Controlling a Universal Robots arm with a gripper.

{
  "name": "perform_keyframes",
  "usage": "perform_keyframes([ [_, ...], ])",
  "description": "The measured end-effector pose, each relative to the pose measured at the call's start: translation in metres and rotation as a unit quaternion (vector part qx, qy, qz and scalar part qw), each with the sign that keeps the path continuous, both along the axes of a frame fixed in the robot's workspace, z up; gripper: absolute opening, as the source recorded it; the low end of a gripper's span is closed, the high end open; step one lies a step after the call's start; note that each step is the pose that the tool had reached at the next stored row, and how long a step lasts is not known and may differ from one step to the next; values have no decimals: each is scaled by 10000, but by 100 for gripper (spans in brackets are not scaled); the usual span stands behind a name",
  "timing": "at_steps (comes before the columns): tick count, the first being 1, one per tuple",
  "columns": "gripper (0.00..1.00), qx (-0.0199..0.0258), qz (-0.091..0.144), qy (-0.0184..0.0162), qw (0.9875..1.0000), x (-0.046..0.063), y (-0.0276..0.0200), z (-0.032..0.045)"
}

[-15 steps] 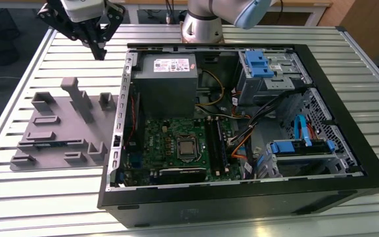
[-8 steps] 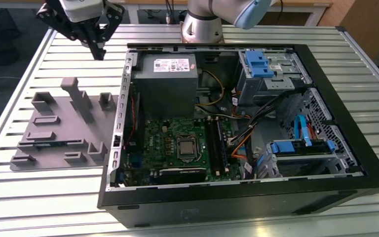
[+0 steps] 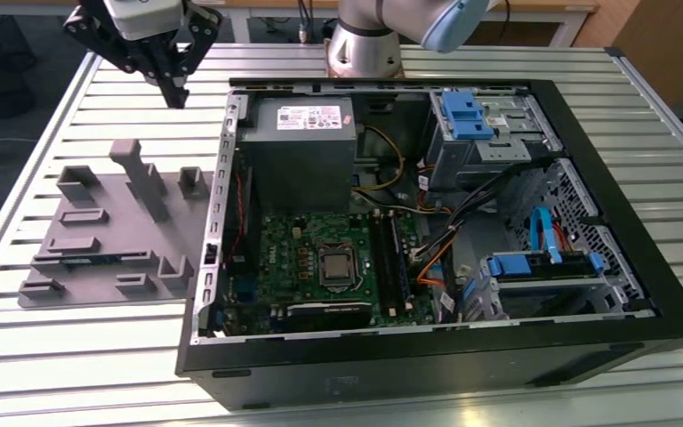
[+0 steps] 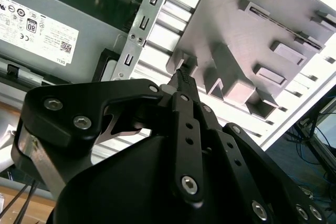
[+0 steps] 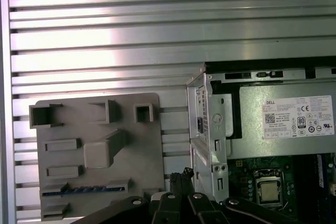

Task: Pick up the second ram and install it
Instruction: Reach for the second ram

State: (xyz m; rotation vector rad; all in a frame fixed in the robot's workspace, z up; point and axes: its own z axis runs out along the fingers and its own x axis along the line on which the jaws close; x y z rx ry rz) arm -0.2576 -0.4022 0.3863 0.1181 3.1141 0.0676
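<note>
Hand (image 4: 184,77) near gray holder tray (image 4: 223,19)

Bright light glares white off the slatted metal table (image 5: 105,40) in the first wrist view, the inside of the computer case (image 3: 437,365) lies dimmer, posts on the gray holder tray (image 3: 114,200) cast soft shadows, and the gripper (image 4: 184,77) looks underlit, nearly black.

The ram (image 5: 84,190) is a slim blue stick standing on its long edge in a slot of the gray tray (image 5: 105,124), level, with just its thin upper edge showing above the slot's walls. In the exterior view the ram (image 3: 95,259) sits in the tray's nearer half, on the exterior view's left of the open case (image 3: 437,356), with nothing touching it
</note>
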Motion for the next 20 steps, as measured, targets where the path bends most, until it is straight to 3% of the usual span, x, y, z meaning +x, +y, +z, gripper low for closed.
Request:
perform_keyframes([
  [20, 11, 0, 0, 0, 10000, -41, 0, 0],
])
